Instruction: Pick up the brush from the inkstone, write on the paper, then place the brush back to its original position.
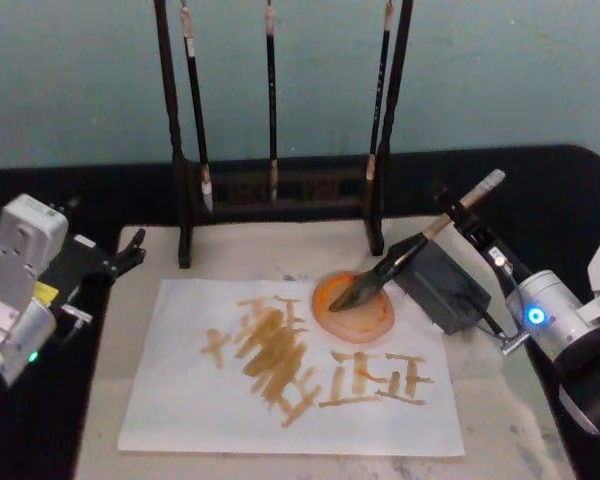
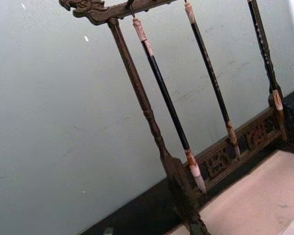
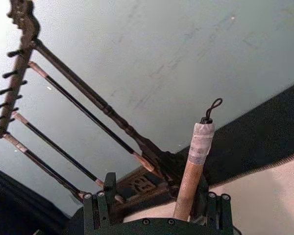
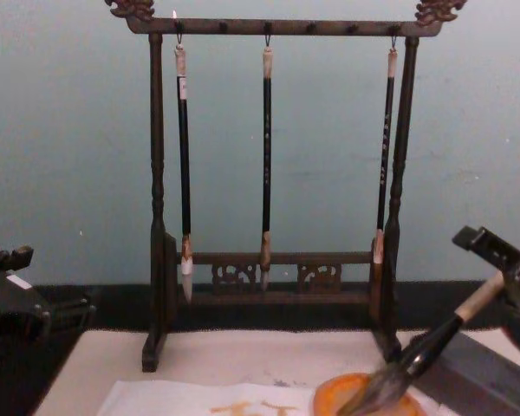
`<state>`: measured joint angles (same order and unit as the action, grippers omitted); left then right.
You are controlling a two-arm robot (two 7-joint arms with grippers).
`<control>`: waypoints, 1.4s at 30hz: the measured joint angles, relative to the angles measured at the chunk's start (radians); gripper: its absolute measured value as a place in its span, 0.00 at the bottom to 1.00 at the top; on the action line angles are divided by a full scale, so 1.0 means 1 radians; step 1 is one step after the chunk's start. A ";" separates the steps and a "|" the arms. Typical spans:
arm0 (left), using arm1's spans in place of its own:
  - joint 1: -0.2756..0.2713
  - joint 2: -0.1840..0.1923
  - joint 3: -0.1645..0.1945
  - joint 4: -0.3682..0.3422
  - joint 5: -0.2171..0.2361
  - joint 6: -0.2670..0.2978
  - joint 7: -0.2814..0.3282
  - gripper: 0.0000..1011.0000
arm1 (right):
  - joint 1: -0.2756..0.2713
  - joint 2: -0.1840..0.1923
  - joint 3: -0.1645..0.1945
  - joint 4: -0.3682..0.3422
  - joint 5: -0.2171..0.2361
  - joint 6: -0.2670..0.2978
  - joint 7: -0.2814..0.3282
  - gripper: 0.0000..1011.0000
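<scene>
My right gripper (image 1: 452,222) is open around the tan handle of the brush (image 1: 405,255), which slants down to the left. Its bushy dark bristle head rests in a round orange dish (image 1: 375,320) at the paper's far right corner. The dark rectangular inkstone (image 1: 442,288) lies just right of the dish, under the raised handle. In the right wrist view the handle (image 3: 192,166) stands up from the gripper (image 3: 191,208), whitish end and cord loop on top. In the chest view the brush (image 4: 416,360) slopes down from the gripper (image 4: 507,277) into the dish (image 4: 329,400). The paper (image 1: 180,400) carries orange-yellow strokes. My left gripper (image 1: 130,253) is parked at the left, open.
A dark wooden rack (image 1: 280,190) stands behind the paper with three slim black brushes (image 4: 266,156) hanging from it. A beige felt mat (image 1: 100,400) lies under the paper on the black table. A pale wall rises behind the rack.
</scene>
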<state>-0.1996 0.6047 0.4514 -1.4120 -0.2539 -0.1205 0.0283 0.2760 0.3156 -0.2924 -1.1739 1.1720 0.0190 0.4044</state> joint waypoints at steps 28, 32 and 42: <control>0.000 0.000 0.000 0.000 0.000 0.000 0.000 1.00 | -0.036 0.029 0.012 -0.041 0.013 0.020 -0.051 0.99; 0.000 0.000 0.000 0.000 0.000 0.000 0.000 1.00 | -0.063 0.045 0.018 -0.074 0.018 0.025 -0.074 0.99; 0.000 0.000 0.000 0.000 0.000 0.000 0.000 1.00 | -0.158 0.095 0.032 -0.206 0.034 0.029 -0.142 0.99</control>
<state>-0.1995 0.6047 0.4514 -1.4120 -0.2539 -0.1205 0.0283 0.1185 0.4107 -0.2604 -1.3798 1.2058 0.0475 0.2627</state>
